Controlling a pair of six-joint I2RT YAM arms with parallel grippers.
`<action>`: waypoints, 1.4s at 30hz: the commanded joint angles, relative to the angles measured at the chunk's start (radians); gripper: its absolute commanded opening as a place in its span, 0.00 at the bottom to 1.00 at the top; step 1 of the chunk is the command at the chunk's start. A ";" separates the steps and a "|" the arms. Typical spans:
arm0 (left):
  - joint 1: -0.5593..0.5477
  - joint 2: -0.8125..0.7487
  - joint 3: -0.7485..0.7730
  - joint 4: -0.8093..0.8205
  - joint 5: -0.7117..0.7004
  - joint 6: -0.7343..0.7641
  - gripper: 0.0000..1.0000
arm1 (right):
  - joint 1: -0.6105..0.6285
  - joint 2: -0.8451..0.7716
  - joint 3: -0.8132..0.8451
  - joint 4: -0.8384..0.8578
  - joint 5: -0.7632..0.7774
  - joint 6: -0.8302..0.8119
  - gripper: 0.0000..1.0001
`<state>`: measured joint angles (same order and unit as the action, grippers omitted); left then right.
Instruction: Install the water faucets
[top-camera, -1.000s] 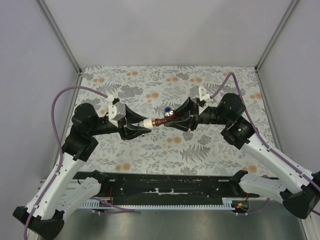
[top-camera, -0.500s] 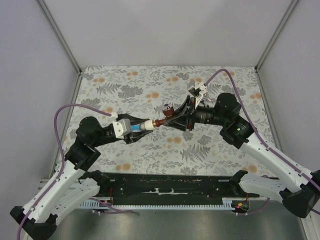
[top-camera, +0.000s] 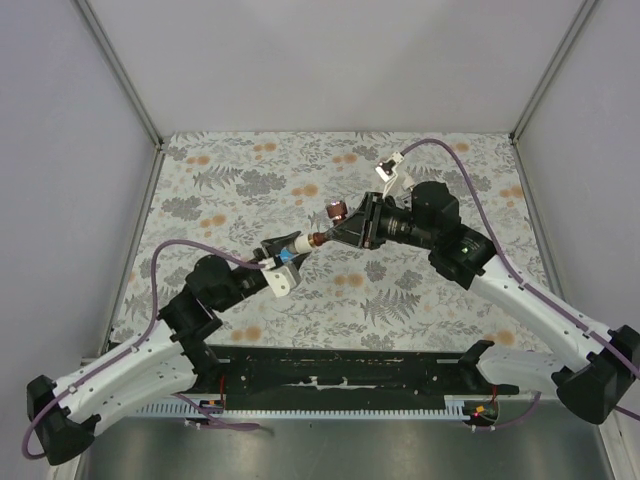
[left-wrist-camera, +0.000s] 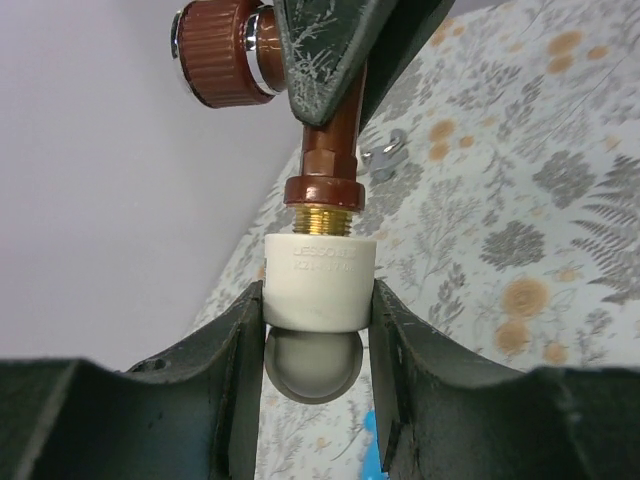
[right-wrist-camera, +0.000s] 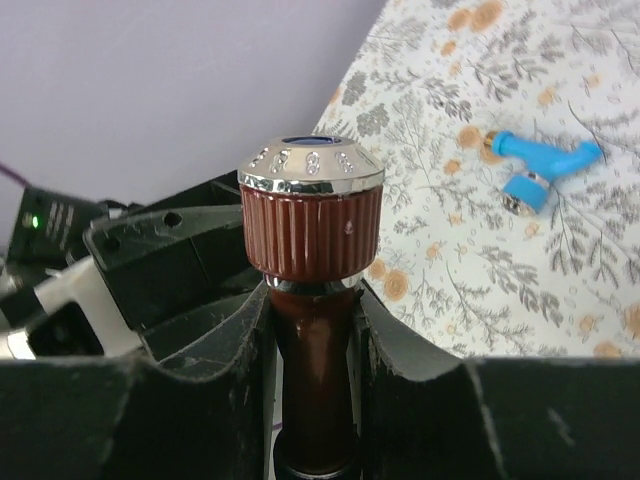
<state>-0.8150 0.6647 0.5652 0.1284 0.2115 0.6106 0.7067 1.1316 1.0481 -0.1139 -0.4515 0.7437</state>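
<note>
The reddish-brown water faucet (top-camera: 322, 238) hangs above the middle of the table, its brass thread (left-wrist-camera: 320, 217) entering a white pipe fitting (left-wrist-camera: 320, 281). My left gripper (left-wrist-camera: 318, 300) is shut on that fitting (top-camera: 298, 244) from the near left. My right gripper (right-wrist-camera: 312, 310) is shut on the faucet's brown body (right-wrist-camera: 315, 370), just under its ribbed, chrome-capped knob (right-wrist-camera: 310, 215). In the top view the right gripper (top-camera: 342, 230) comes in from the right, with the knob (top-camera: 335, 210) sticking out towards the back. A blue faucet (right-wrist-camera: 535, 165) lies on the floral tablecloth.
A small silvery part (left-wrist-camera: 385, 155) lies on the cloth below the joined pieces. Grey walls with metal corner posts (top-camera: 120, 75) close in the table. A black rail (top-camera: 330, 375) with both arm bases runs along the near edge.
Both wrists have rolled while keeping their grips. The left arm has dipped a little. The faucet's knob has turned towards the back.
</note>
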 joint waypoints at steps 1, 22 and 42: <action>-0.105 0.039 -0.053 0.371 -0.191 0.260 0.02 | 0.016 0.051 0.000 -0.073 0.103 0.224 0.00; -0.240 0.168 -0.179 0.701 -0.465 0.402 0.02 | 0.014 0.048 -0.056 -0.152 0.298 0.594 0.06; -0.237 0.161 -0.214 0.676 -0.514 0.311 0.02 | 0.016 0.003 -0.040 -0.188 0.349 0.597 0.43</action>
<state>-1.0515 0.8562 0.3332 0.6502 -0.2852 0.9764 0.7235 1.1522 1.0046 -0.2649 -0.1627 1.3304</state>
